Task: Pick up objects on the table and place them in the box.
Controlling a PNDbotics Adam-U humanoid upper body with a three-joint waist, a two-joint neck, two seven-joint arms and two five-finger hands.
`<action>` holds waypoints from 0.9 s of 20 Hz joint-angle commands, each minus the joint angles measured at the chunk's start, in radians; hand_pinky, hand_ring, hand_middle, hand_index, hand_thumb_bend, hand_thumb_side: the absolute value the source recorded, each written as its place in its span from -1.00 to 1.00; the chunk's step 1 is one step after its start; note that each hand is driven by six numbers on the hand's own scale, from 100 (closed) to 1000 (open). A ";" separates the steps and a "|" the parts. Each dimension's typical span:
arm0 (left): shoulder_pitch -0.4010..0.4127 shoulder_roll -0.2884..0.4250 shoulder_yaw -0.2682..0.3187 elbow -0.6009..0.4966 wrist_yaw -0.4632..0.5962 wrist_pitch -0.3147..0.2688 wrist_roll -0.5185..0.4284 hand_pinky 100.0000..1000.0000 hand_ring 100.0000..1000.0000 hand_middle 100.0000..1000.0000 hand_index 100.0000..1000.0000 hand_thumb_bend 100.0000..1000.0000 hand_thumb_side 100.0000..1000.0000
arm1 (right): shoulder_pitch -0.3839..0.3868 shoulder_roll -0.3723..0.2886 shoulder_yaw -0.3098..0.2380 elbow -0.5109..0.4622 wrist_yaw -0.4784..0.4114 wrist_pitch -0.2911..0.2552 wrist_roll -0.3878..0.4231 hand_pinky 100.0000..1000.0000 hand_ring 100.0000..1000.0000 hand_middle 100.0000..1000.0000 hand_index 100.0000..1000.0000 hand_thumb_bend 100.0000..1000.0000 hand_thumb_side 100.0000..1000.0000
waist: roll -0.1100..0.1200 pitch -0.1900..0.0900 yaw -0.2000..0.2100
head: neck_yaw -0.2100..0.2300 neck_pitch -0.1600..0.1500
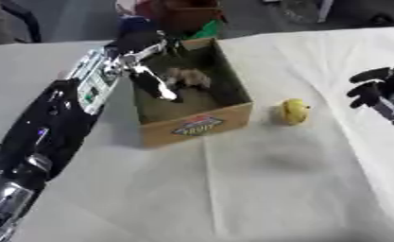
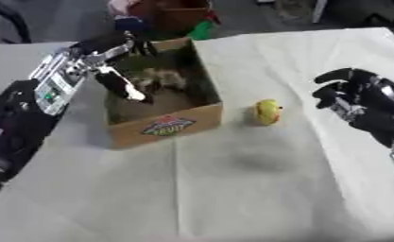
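Item: cardboard box (image 1: 201,124), open-topped, with a printed label on its near wall, sitting on the white-covered table (image 1: 258,189) toward the far left of the work area. Contents: a pale brownish object (image 1: 189,77) is lying on the box floor toward the far end; what it is cannot be made out. Judged from this, at least one object is already lying in the box.

Item: yellow object (image 2: 268,111), small and rounded, sitting on the cloth just beside the box's right wall, apart from it and outside it. It is the only loose object showing on the table, so it appears to be what is left to collect.

Item: left hand (image 1: 147,66), reaching in over the box's left wall and hanging inside the box opening. Its fingers are nearly level and look fairly straight; nothing is showing between them. It reads as empty and relaxed, well placed for a release rather than a pick.

Item: right hand (image 2: 348,92), hovering at the right edge of the table, well apart from the yellow object and not touching it. Its fingers are extended and open, with nothing between them.

Status, as a judgement: the task is partly done. The yellow object is waiting on the cloth, and the right hand is the nearer one to it.
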 commanded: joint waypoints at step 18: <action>0.039 0.139 0.130 0.282 -0.076 0.201 0.179 0.33 0.18 0.17 0.42 -0.33 -0.78 | -0.005 -0.032 -0.016 -0.001 0.006 -0.007 0.002 0.08 0.25 0.31 0.35 -0.57 -0.54 | -0.009 -0.020 0.012 | -0.014 -0.013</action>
